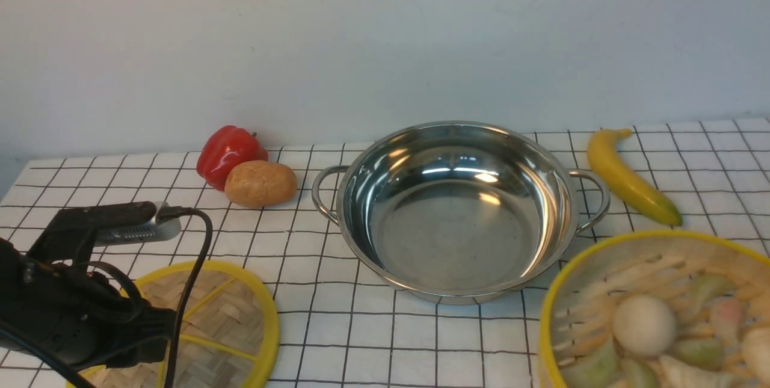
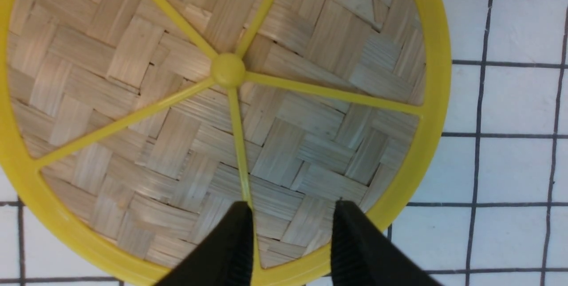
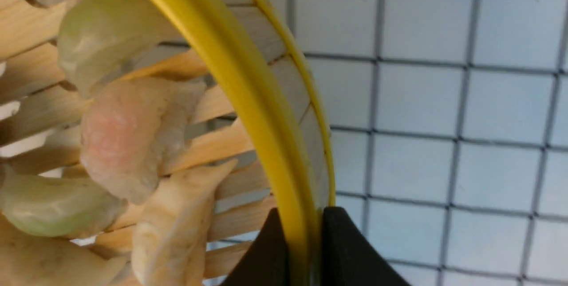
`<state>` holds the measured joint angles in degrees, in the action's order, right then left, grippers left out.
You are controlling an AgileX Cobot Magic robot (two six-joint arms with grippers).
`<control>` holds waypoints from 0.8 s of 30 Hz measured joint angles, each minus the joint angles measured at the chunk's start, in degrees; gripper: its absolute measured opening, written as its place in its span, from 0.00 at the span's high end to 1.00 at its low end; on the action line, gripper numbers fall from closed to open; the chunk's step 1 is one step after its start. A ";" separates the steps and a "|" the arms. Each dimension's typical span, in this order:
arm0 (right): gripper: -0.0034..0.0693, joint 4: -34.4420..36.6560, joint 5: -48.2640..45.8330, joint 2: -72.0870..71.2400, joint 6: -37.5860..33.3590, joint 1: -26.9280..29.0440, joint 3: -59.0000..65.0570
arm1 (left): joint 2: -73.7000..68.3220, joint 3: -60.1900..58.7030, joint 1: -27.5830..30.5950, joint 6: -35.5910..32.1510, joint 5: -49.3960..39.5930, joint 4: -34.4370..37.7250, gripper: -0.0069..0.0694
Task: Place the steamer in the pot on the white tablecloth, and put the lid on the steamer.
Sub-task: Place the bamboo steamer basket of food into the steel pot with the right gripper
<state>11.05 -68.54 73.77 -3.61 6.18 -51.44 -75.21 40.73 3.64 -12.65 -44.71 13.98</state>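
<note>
The shiny steel pot [image 1: 457, 213] stands empty mid-table on the white tablecloth [image 1: 361, 328]. The lid [image 1: 222, 322] lies flat at the front left, under my left arm [image 1: 72, 310]. In the left wrist view my left gripper [image 2: 290, 233] is open just above the lid [image 2: 222, 99], near its yellow rim, with one spoke between the fingers. The steamer [image 1: 656, 310], holding several dumplings and a white bun, is at the front right. My right gripper [image 3: 301, 250] is shut on the steamer's yellow rim [image 3: 248, 86], one finger inside the wall and one outside. The right arm is out of the front view.
A red bell pepper [image 1: 228, 153] and a potato [image 1: 260, 183] lie left of the pot's left handle. A banana [image 1: 628, 177] lies right of the pot, behind the steamer. A pale wall closes off the back of the table.
</note>
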 joint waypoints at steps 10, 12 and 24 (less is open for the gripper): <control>0.83 11.87 -1.38 7.32 -3.26 -1.72 -16.32 | 0.00 0.00 0.00 0.00 0.00 0.06 0.59; 0.83 11.02 -1.95 12.51 -2.52 -3.91 -21.98 | 0.00 0.00 0.00 0.00 0.00 0.12 0.59; 0.83 7.57 -2.23 40.36 6.21 -16.03 -54.81 | 0.00 0.00 0.00 0.00 0.00 0.34 0.59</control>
<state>18.62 -70.77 114.14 2.60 -9.85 -106.25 -75.21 40.73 3.64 -12.65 -44.71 14.33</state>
